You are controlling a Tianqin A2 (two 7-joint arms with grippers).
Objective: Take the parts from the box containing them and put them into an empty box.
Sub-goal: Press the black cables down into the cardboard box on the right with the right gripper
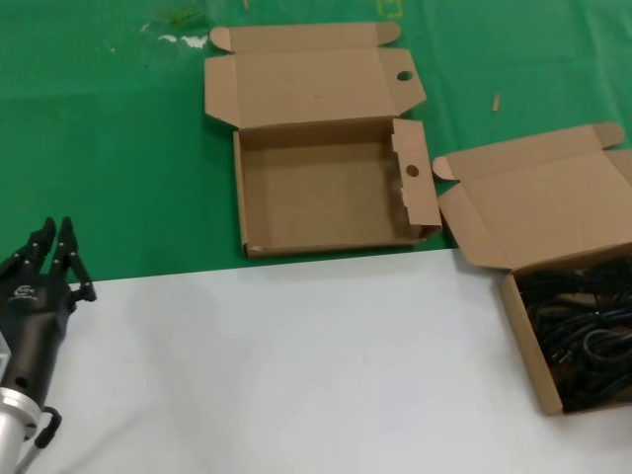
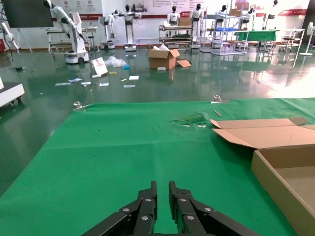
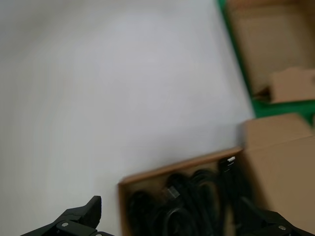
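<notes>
The black power cords lie bundled in the hole-free cardboard box at the right, its lid folded back. The empty box, with round holes in its lid corner and side flap, stands open at the middle back. My right gripper is out of the head view; in the right wrist view it is wide open and empty above the cords and the box rim. My left gripper is parked at the near left, fingers slightly apart and empty. The empty box also shows in the left wrist view.
The near half of the table is white, the far half a green mat. The two boxes stand close together, the cord box's lid next to the empty box's side flap. Small scraps lie at the far edge.
</notes>
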